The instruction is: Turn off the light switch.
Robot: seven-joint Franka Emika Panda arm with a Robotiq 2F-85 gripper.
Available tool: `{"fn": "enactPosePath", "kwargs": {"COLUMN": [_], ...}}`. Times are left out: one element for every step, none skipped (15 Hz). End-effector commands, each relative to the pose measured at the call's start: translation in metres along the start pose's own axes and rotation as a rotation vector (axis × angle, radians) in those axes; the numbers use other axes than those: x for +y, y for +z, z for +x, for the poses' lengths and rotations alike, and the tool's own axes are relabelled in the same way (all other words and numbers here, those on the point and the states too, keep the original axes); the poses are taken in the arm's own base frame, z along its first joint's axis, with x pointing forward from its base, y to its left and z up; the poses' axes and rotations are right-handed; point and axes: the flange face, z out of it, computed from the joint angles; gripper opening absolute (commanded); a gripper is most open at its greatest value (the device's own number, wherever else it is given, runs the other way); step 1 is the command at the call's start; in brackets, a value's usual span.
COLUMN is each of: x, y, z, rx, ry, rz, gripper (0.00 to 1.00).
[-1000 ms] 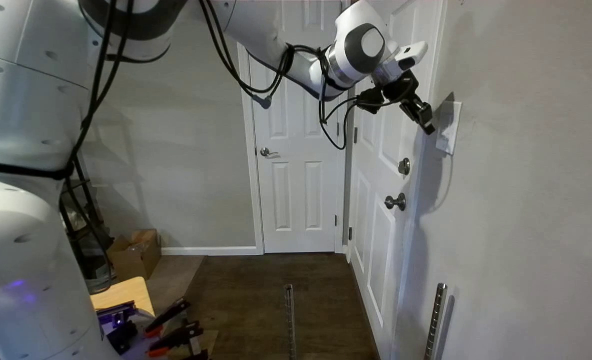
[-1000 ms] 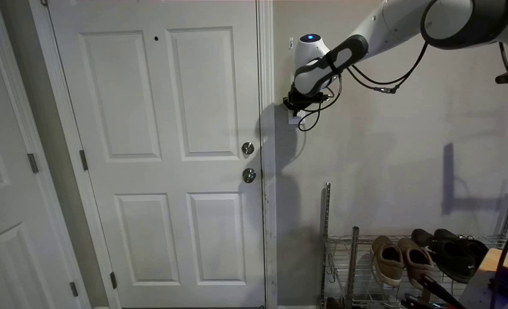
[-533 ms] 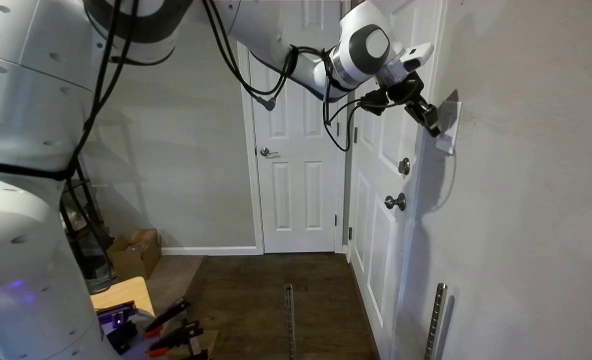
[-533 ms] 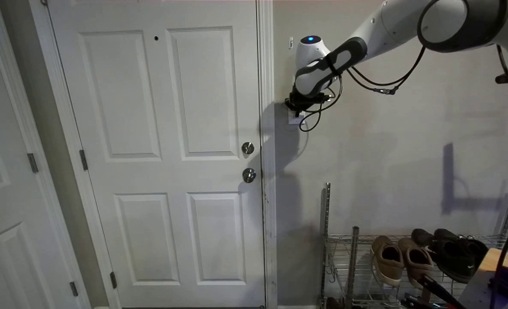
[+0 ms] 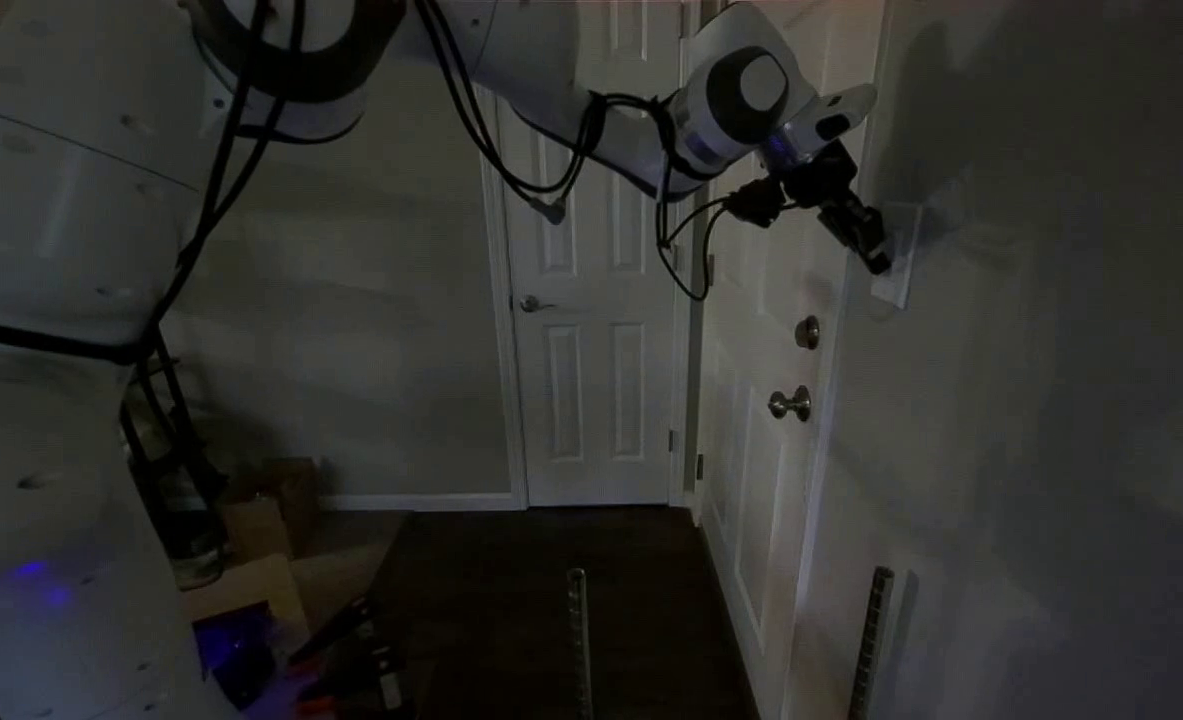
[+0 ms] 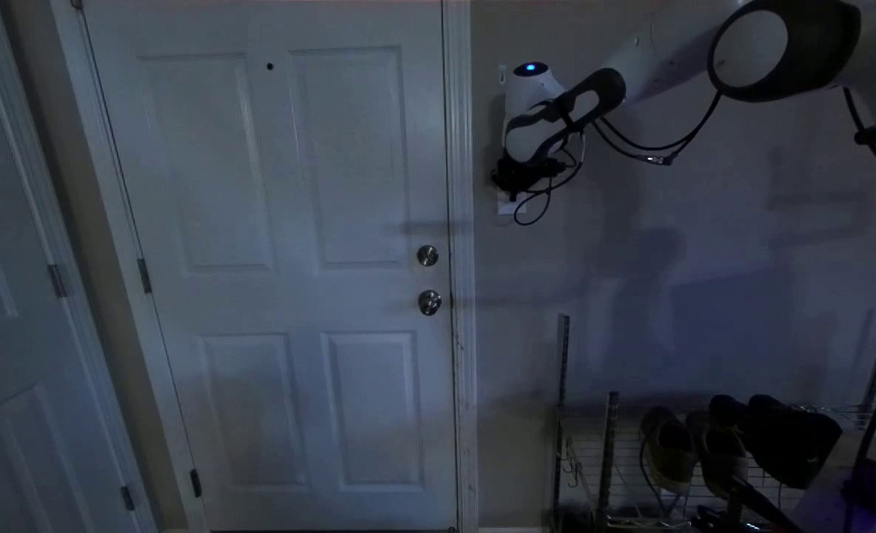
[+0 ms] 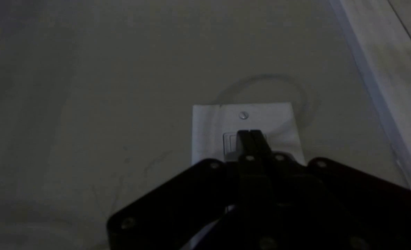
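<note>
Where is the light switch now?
In the wrist view, the light switch sits right of center, partly hidden behind the closed end effector; an exterior view shows it right of the door frame.

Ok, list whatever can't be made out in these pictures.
Wrist view: much of the light switch, hidden behind the gripper.
Wrist view: whether the fingertips touch it; too dark to tell.
In an exterior view: the outlines of the dark shoes, lost in the dimness.
In an exterior view: the rest of the leftmost door, cut off by the edge.
</note>
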Motion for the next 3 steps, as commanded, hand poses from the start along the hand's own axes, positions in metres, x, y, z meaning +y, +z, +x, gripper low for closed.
{"fn": "enactPosePath", "kwargs": {"x": [-0.0026, -0.0022, -0.0022], "y": [0.0039, 0.0031, 0.0025], "z": [0.0075, 0.0077, 0.0070], "rx": [-0.007, -0.011, -0.023], "ry": [0.032, 0.035, 0.039], "rz": [0.000, 0.004, 0.005], "gripper": [0.03, 0.08, 0.31]}}
